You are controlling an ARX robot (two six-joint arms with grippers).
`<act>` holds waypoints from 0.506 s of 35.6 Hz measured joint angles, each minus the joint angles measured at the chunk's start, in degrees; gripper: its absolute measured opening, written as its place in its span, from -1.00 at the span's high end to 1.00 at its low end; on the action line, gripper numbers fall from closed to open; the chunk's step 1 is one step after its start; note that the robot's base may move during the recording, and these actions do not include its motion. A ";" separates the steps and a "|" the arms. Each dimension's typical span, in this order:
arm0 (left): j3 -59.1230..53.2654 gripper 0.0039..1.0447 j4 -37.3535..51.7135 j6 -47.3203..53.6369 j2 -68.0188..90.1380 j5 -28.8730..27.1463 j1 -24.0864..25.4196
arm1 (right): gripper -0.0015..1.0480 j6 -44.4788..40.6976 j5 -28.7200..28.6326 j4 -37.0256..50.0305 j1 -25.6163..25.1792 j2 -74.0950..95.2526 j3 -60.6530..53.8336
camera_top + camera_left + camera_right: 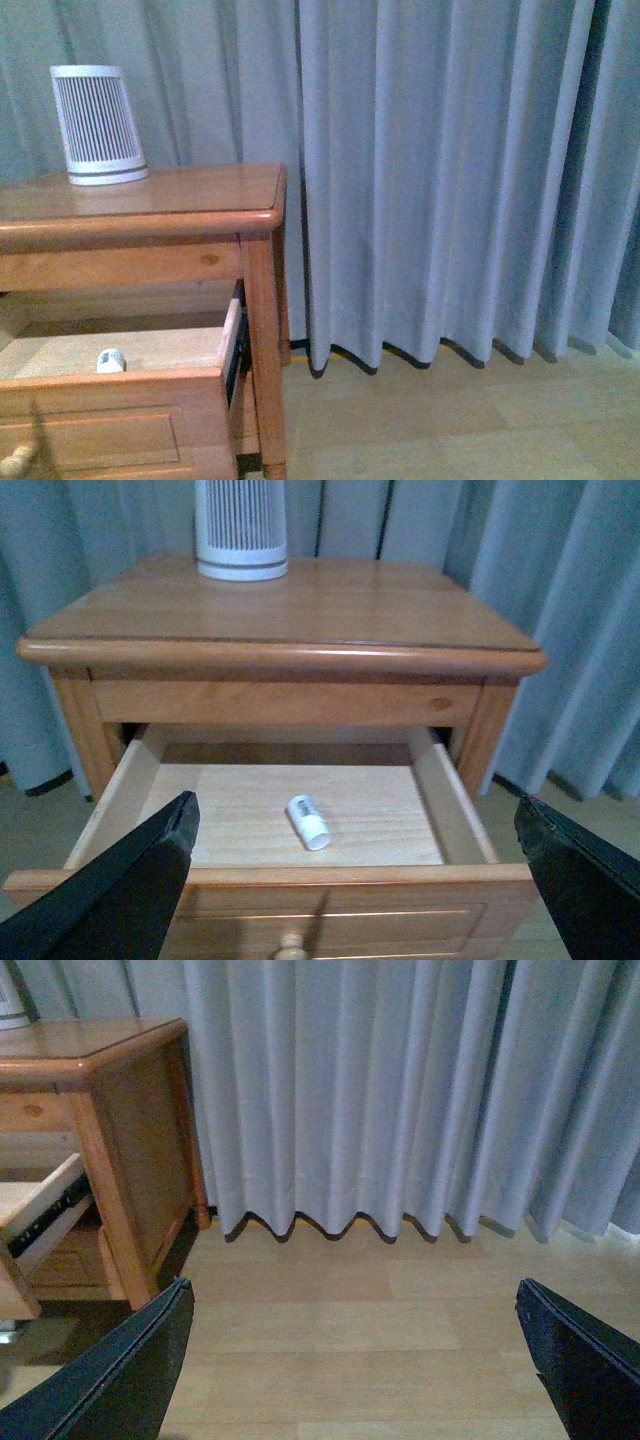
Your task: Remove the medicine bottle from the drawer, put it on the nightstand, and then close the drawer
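White, lying on its side, the bottle (309, 822) sits mid-floor in the open drawer (125, 800) of the nightstand (300, 610). Our left gripper (355, 818) hangs before it, jaws wide and empty; our right gripper (352, 1295), likewise wide and empty, points away. We judge a closing grip could roll the bottle aside. Its label is unreadable.

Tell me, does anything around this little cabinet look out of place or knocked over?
Only mildly: the drawer stands open, and the medicine bottle lies tipped on its side, alone on its floor. The ribbed white cylinder stands upright on the nightstand. Nothing looks spilled or damaged.
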 joint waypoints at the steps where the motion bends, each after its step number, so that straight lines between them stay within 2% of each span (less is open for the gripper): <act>1: -0.61 -0.88 -2.64 -0.37 -3.65 -0.20 -0.68 | -0.87 0.00 0.02 0.00 0.00 0.00 0.00; 8: -3.69 -0.88 -22.01 -3.30 -30.10 -3.72 -5.51 | -0.87 0.00 0.02 0.00 0.00 0.00 0.00; 18: -3.93 -0.88 -24.33 -5.01 -34.53 -4.33 -5.60 | -0.87 0.00 0.02 0.00 0.00 0.00 0.00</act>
